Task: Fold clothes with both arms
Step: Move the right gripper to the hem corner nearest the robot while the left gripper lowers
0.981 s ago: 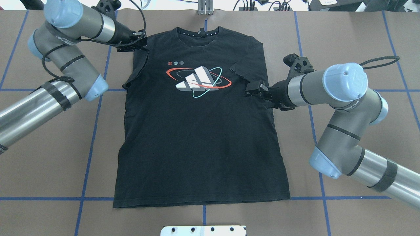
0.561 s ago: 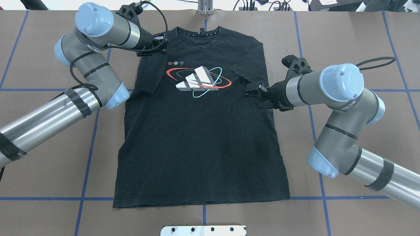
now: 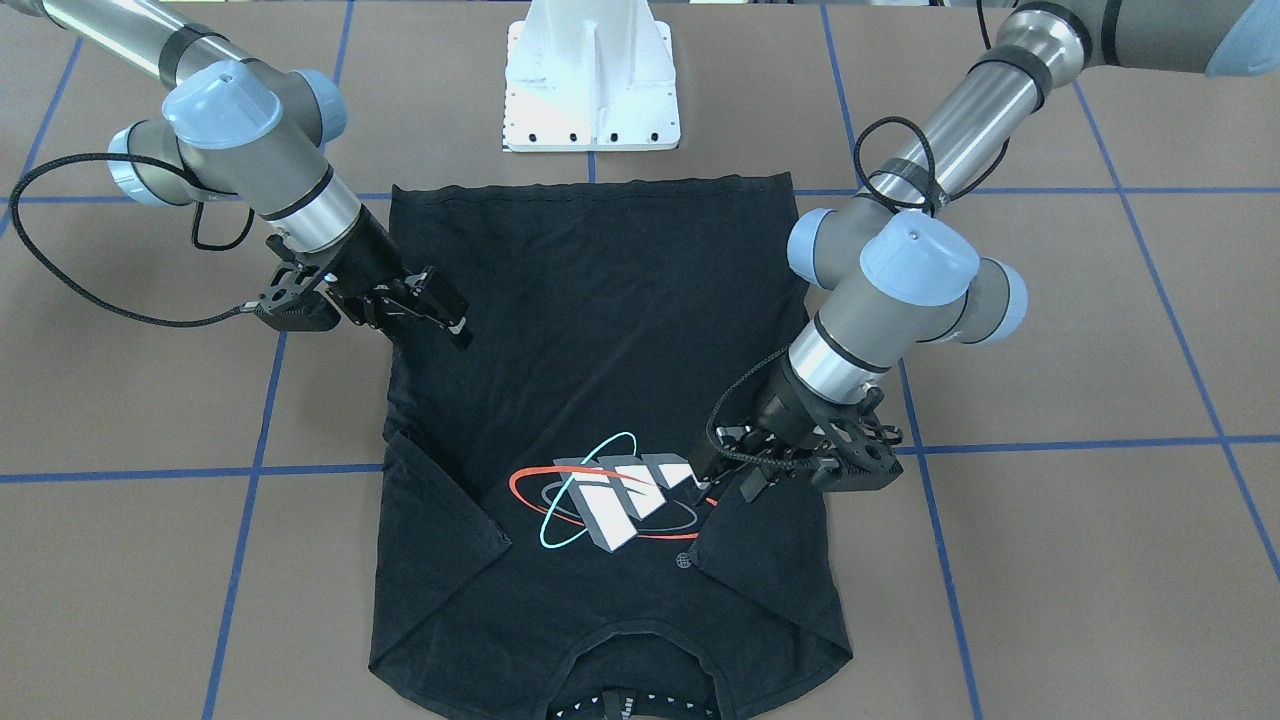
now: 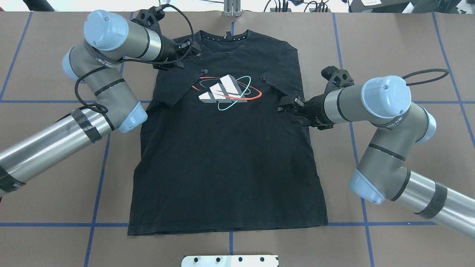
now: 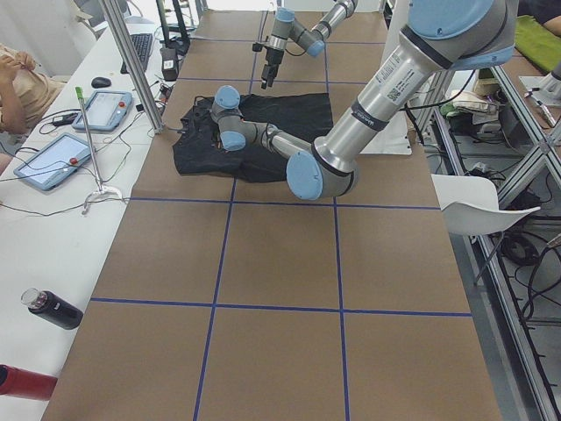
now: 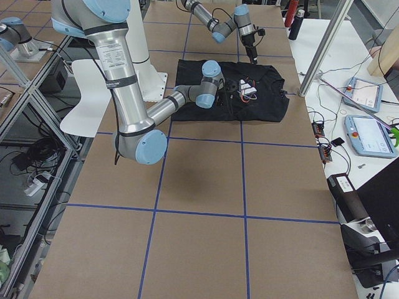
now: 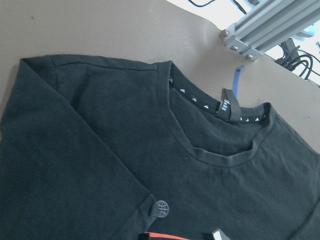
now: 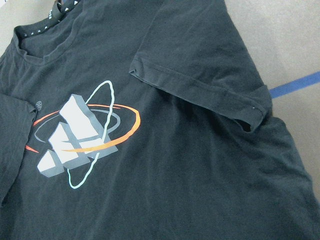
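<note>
The shirt (image 4: pixel 226 159) is lying logo-up on the counter (image 4: pixel 389 44), sleeves (image 4: pixel 174 87) turned inward to narrow it. The left gripper (image 4: pixel 196 52) is hovering over its folded sleeve, the right gripper (image 4: pixel 284 105) beside the other; both are open.

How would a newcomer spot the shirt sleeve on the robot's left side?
Find the black short-sleeved cotton T-shirt spread logo-up on the brown table. In the overhead view its left sleeve lies folded inward over the chest, beside the collar. Unlike the right sleeve, which stops short of the print, its cuff overlaps the edge of the red, teal and white orbit logo.
</note>
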Robot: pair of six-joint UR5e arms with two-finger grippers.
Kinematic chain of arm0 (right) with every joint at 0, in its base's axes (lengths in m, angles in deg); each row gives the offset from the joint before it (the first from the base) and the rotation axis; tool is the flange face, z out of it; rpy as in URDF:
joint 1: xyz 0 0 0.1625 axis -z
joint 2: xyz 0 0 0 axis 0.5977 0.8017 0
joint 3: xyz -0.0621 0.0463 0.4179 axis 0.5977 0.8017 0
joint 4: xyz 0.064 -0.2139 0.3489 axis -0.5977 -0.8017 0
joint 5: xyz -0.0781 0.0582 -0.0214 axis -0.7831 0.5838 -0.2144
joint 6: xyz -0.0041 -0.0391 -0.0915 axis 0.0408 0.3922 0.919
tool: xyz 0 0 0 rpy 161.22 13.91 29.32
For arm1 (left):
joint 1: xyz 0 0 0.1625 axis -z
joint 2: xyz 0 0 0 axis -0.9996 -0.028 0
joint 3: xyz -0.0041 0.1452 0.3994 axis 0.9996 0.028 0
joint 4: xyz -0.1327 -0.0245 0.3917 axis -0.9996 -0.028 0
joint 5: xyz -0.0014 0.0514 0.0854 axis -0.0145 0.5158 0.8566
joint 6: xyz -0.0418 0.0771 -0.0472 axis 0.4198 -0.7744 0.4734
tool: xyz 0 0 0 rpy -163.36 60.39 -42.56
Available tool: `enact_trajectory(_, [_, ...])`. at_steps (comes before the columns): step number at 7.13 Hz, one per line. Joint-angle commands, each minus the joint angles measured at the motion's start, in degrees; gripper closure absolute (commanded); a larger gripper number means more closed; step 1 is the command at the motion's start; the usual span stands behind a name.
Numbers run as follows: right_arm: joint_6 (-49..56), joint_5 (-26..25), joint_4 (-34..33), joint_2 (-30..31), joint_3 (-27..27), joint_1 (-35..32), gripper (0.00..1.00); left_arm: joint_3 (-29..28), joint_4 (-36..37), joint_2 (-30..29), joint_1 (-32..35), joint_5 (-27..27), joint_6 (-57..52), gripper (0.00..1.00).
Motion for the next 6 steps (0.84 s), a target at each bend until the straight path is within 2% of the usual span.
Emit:
enact_trajectory(1, [-9.60, -9.75, -6.01, 6.18, -6.78, 7.35, 0.00, 9.03, 0.31, 5.47, -0.65, -0.20, 0.97, 0.00])
enact_trajectory(2, [-9.81, -13.90, -19.64, 7.60, -14.05, 11.83, 0.00, 9.66, 0.22, 5.83, -0.65, -0.20, 2.63, 0.00])
enact_trajectory(3, [-16.77, -15.33, -23.43, 7.79, -15.86, 15.36, 0.00, 9.84, 0.22, 5.92, -0.82, -0.12, 2.74, 0.00])
enact_trajectory(4, [-28.16, -19.52, -23.47, 10.32, -17.10, 19.74, 0.02, 11.32, 0.22, 5.92, -0.82, -0.03, 3.08, 0.00])
enact_trajectory(5, [-29.40, -23.48, -23.56, 11.91, -19.02, 23.79, 0.09, 14.04, 0.13, 8.45, -1.00, -0.03, 3.35, 0.00])
enact_trajectory(6, [-29.59, -23.26, -23.56, 13.23, -20.70, 25.13, 0.09, 16.41, 0.13, 10.38, -1.00, -0.03, 3.35, 0.00])
